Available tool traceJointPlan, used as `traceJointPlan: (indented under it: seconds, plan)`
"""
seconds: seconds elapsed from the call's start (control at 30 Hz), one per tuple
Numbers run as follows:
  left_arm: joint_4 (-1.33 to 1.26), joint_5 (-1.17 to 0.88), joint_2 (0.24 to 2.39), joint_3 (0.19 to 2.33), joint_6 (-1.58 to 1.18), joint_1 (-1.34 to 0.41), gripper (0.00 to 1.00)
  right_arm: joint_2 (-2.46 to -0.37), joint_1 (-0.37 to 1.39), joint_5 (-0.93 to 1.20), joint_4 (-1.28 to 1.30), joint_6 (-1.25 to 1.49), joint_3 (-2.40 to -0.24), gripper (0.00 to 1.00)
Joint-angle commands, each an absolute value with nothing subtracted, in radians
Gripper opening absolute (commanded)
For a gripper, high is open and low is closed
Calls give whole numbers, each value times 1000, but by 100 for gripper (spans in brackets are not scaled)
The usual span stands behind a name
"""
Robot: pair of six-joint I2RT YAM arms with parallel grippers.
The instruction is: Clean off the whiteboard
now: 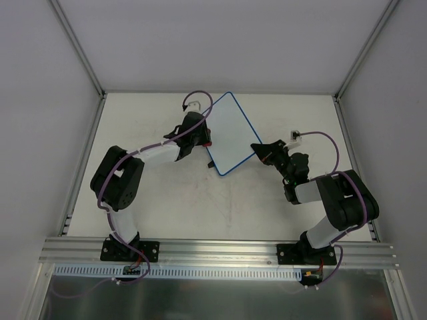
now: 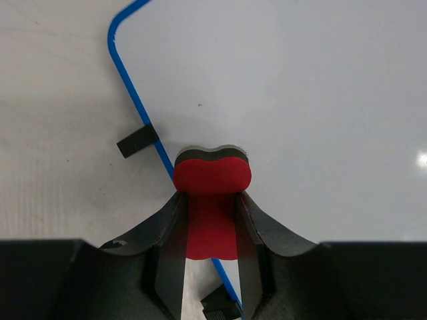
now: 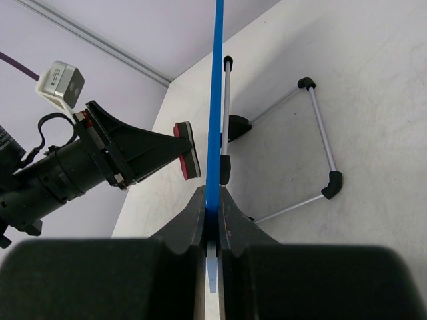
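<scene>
I have my right gripper (image 3: pixel 212 200) pinching the edge of the flat white whiteboard with a thin blue rim (image 3: pixel 216 100), which stands long-ways straight ahead. My left gripper (image 2: pixel 210 197) squeezes the red bone-shaped foam eraser (image 2: pixel 212 175), just beside the board's face.

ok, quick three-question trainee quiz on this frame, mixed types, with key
1. True or false: the right claw clamps the whiteboard by its edge.
2. What does the left claw grip? A) marker B) red eraser C) cloth
3. Fill in: the whiteboard's rim is ____.
Key: 1 true; 2 B; 3 blue.
</scene>
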State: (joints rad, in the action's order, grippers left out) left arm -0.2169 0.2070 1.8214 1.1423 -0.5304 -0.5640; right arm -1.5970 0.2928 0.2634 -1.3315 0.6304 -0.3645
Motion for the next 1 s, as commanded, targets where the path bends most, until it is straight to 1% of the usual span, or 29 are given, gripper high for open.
traceJointPlan:
  seconds: [0.0,0.03,0.13,0.27,0.53,0.77,0.97]
  plan:
    - [-161,302,1807,1248,-473,-558,0,-1611,298,304,-1427,624,-376,0]
    - [-114,302,1818,1300,-465,-557,0,-1611,299,301,-1427,623,-376,0]
    - [-84,325,1858,1353,-457,-549,0,-1611,299,302,-1427,623,-377,0]
    - [-78,282,1891,1384,-466,-529,0,-1611,299,302,-1425,623,-377,0]
    - [-40,327,1953,1456,-454,-519,0,-1609,299,304,-1427,621,-377,0]
    - [-6,313,2009,1494,-479,-494,0,-1612,299,304,-1427,623,-376,0]
    - [69,308,2080,1591,-454,-488,0,-1611,299,304,-1427,623,-376,0]
